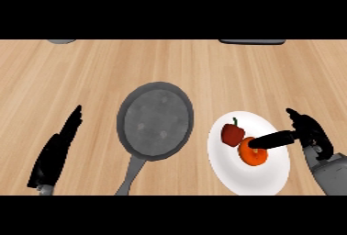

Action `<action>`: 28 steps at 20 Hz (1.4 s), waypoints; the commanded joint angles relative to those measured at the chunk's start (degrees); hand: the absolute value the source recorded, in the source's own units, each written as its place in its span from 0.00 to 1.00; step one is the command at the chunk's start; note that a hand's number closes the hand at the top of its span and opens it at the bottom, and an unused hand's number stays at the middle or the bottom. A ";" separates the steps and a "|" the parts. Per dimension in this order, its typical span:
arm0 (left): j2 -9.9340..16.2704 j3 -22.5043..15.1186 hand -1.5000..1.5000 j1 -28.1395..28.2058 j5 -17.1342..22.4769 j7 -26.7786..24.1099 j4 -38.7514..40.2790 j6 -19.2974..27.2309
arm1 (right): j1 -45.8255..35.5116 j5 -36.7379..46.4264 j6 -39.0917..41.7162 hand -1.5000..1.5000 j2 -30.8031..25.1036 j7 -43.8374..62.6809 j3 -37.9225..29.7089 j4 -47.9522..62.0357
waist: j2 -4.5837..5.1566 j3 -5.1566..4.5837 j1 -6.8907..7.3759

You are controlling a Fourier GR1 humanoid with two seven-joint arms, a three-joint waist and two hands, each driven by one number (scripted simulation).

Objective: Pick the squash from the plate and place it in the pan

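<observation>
red pepper (232, 133), wooden counter (203, 69), dark object at far edge (252, 41)

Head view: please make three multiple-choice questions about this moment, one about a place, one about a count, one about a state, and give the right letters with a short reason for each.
1. Where does the pan lie relative to the white plate?
A. left of it
B. right of it
C. on top of it

2. How many food items are on the plate?
A. one
B. two
C. four

3. What is the state of the pan?
A. it holds the orange squash
B. it holds the red pepper
C. it holds no food

Answers:
1 A: the pan sits toward the middle of the counter, the plate to its right.
2 B: a red pepper and an orange squash lie there.
3 C: its grey inside is bare; the squash is still on the plate, with the right hand reaching a finger onto it and the left hand resting open at the left.
</observation>
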 commanded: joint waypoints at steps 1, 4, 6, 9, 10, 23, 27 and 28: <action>1.43 2.44 0.50 2.09 1.59 -2.46 0.70 -1.87 | -3.25 -1.11 1.88 0.00 1.15 13.32 2.27 1.61 | -0.23 -0.03 -0.53; 0.33 0.46 0.50 2.09 0.38 -0.05 -1.72 -1.06 | -6.33 -2.29 3.01 0.00 2.97 13.31 3.65 8.26 | -0.11 0.03 0.33; -1.08 0.79 0.50 -0.59 0.56 -0.04 0.33 -0.91 | -6.79 -3.31 3.28 0.00 2.89 13.31 4.54 9.61 | -0.08 -0.04 -0.72; 0.59 2.39 0.50 -0.06 1.35 0.41 -0.37 -2.12 | -8.91 -4.54 2.34 0.00 3.80 13.31 5.51 12.10 | -0.21 -0.03 -0.57; -0.75 0.94 0.50 0.81 -0.41 -1.65 1.65 -1.30 | -8.22 -5.61 4.58 0.00 1.89 13.30 4.74 12.12 | -0.17 0.00 -1.10; -0.41 3.13 0.50 1.49 -0.63 -1.67 0.92 -2.27 | -10.16 -6.30 1.28 0.00 7.27 13.28 8.96 18.00 | -0.32 0.06 -1.24; 0.78 5.42 0.50 2.76 1.54 -2.82 1.00 -4.80 | -6.71 -5.01 0.30 0.00 6.84 11.28 9.38 16.98 | -0.32 0.11 -1.51; -1.68 2.73 0.50 1.99 -0.88 0.45 -1.18 -2.01 | -7.10 -4.77 -0.06 0.00 8.18 11.78 9.84 17.12 | -0.32 0.15 -1.51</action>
